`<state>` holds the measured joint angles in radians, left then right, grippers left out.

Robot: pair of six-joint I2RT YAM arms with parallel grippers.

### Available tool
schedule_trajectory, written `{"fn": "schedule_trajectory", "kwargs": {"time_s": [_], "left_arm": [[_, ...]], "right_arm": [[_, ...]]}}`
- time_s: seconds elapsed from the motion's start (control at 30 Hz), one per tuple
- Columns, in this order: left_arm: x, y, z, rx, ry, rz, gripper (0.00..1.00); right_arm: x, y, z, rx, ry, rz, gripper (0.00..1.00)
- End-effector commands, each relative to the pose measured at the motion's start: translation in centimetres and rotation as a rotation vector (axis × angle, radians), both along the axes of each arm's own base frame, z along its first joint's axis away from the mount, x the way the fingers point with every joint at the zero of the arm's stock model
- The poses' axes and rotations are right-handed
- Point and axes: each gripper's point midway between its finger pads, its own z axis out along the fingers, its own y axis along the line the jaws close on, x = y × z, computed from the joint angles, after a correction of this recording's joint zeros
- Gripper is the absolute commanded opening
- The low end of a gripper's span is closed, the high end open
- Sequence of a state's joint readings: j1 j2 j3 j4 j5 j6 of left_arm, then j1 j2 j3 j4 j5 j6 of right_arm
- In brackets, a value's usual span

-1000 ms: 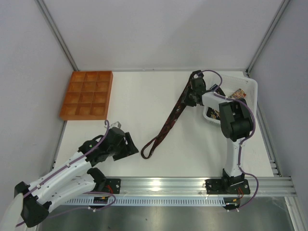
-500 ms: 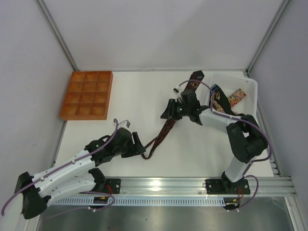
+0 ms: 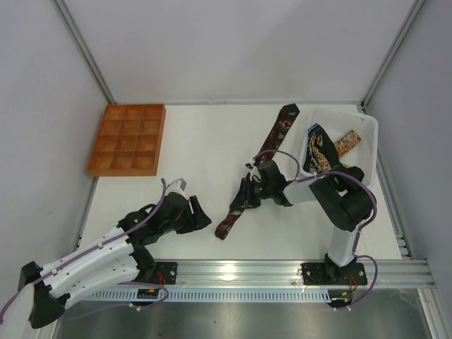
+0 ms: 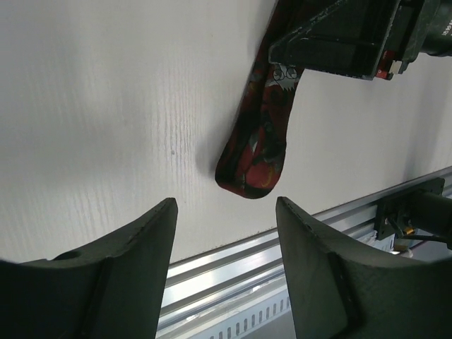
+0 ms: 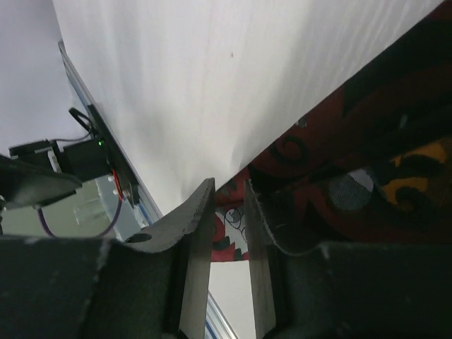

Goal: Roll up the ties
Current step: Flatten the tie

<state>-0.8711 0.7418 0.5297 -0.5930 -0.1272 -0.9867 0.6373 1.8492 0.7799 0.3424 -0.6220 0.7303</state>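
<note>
A dark maroon patterned tie (image 3: 272, 141) lies diagonally on the white table, from its wide end by the basket down to a folded end (image 3: 223, 230) near the front. My right gripper (image 3: 246, 195) lies low over the tie's lower part. In the right wrist view its jaws (image 5: 228, 185) are almost closed, with red patterned tie fabric (image 5: 353, 134) at the tips and beside the right finger. My left gripper (image 3: 202, 217) is open and empty, just left of the folded end (image 4: 254, 159), not touching it. More ties (image 3: 316, 150) sit in the basket.
An orange compartment tray (image 3: 128, 139) sits at the back left. A white basket (image 3: 367, 126) stands at the back right. The aluminium rail (image 3: 268, 268) runs along the table's front edge, and also shows in the left wrist view (image 4: 233, 261).
My right gripper has come down along the tie from its wide end to its lower part. The tie's folded end shifted slightly right. My left gripper moved right, close to that folded end.
</note>
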Motion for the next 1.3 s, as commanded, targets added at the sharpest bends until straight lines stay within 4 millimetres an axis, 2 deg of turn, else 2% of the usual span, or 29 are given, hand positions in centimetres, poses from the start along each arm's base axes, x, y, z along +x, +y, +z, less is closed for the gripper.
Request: {"fn": "schedule_trajectory", "kwargs": {"time_s": [0.0,0.03,0.1,0.17,0.23,0.27,0.33,0.37,0.47,0.5,0.57,0.6,0.63,0.67,0.7,0.77,0.8,0.83,0.87,0.9,0.93,0.97,1.0,1.07,1.13,1.17,1.23,1.27], "left_arm": [[-0.4,-0.2,0.1,-0.029,0.001,-0.008,0.64],[-0.7,-0.5,0.1,-0.041,0.009,-0.024,0.63],[-0.9,-0.8,-0.1,-0.058,0.013,-0.042,0.61],[-1.5,-1.2,-0.7,-0.072,0.037,-0.062,0.60],[-1.5,-1.4,-0.8,-0.080,0.042,-0.067,0.59],[-1.6,-1.5,-1.0,-0.077,0.045,-0.071,0.59],[-1.7,-1.5,-1.1,-0.069,0.048,-0.075,0.59],[-1.8,-1.5,-1.3,-0.065,0.048,-0.080,0.59],[-1.7,-2.0,-1.2,-0.079,0.040,-0.093,0.59],[-1.7,-2.3,-1.4,-0.081,0.043,-0.102,0.59],[-1.2,-2.8,-0.9,-0.088,0.024,-0.117,0.59],[-1.2,-3.1,-1.1,-0.077,0.025,-0.133,0.56],[-0.9,-3.5,-0.8,-0.082,0.012,-0.141,0.55],[-0.8,-4.3,0.1,-0.113,0.000,-0.168,0.52],[-0.7,-4.7,0.3,-0.114,-0.004,-0.180,0.49],[-0.2,-6.0,1.1,-0.132,-0.025,-0.203,0.47],[-0.1,-6.4,1.2,-0.131,-0.031,-0.215,0.47],[0.1,-6.9,1.5,-0.140,-0.035,-0.223,0.47],[0.4,-7.4,0.8,-0.125,-0.020,-0.228,0.47],[0.5,-7.7,0.5,-0.118,-0.009,-0.235,0.47],[0.6,-8.1,0.3,-0.113,0.001,-0.238,0.45],[0.7,-8.3,-0.6,-0.092,0.020,-0.240,0.44],[0.7,-8.3,-1.1,-0.078,0.029,-0.237,0.43],[0.8,-8.1,-2.6,-0.044,0.049,-0.221,0.43],[0.8,-8.0,-3.3,-0.031,0.053,-0.218,0.43],[0.9,-7.9,-3.6,-0.018,0.057,-0.220,0.43],[0.8,-7.9,-3.9,-0.017,0.060,-0.222,0.43],[0.8,-7.9,-4.0,-0.016,0.059,-0.221,0.43]], "right_arm": [[-0.3,-1.5,-0.9,-0.032,-0.062,-0.024,0.29],[-0.1,-1.9,-1.6,-0.044,-0.061,-0.043,0.28],[-0.1,-1.9,-1.4,-0.019,-0.074,-0.043,0.29],[0.3,-1.0,0.7,0.026,-0.134,-0.030,0.30],[0.2,-0.8,1.6,-0.003,-0.169,-0.008,0.36],[0.4,-0.2,3.6,0.012,-0.221,0.006,0.38],[0.1,-1.0,4.2,-0.037,-0.258,0.005,0.42],[0.2,-1.4,5.5,-0.039,-0.288,-0.010,0.46],[0.8,-3.8,5.2,-0.149,-0.283,-0.082,0.50],[2.1,-5.4,5.7,-0.188,-0.310,-0.155,0.51],[3.3,-7.3,5.9,-0.237,-0.324,-0.223,0.52],[5.5,-9.4,6.8,-0.277,-0.345,-0.321,0.52],[6.4,-10.3,7.2,-0.298,-0.354,-0.361,0.52],[7.7,-11.0,8.0,-0.311,-0.386,-0.398,0.50],[10.1,-12.1,9.2,-0.341,-0.423,-0.477,0.49],[12.3,-12.8,10.1,-0.374,-0.472,-0.507,0.47],[14.4,-13.2,12.2,-0.399,-0.516,-0.561,0.47],[15.7,-13.8,10.9,-0.441,-0.494,-0.568,0.45],[16.8,-13.7,11.2,-0.439,-0.498,-0.555,0.44],[18.4,-13.6,12.7,-0.429,-0.515,-0.570,0.43],[19.7,-14.1,11.2,-0.462,-0.484,-0.576,0.42],[20.5,-14.2,11.3,-0.477,-0.490,-0.577,0.41],[21.2,-14.5,10.9,-0.501,-0.484,-0.583,0.41],[23.9,-15.3,11.1,-0.562,-0.503,-0.640,0.40],[26.3,-15.8,10.7,-0.584,-0.509,-0.677,0.40],[27.3,-16.7,10.9,-0.618,-0.520,-0.725,0.39],[28.7,-17.4,10.3,-0.657,-0.517,-0.765,0.34],[30.0,-17.8,10.2,-0.670,-0.536,-0.796,0.33]]}}
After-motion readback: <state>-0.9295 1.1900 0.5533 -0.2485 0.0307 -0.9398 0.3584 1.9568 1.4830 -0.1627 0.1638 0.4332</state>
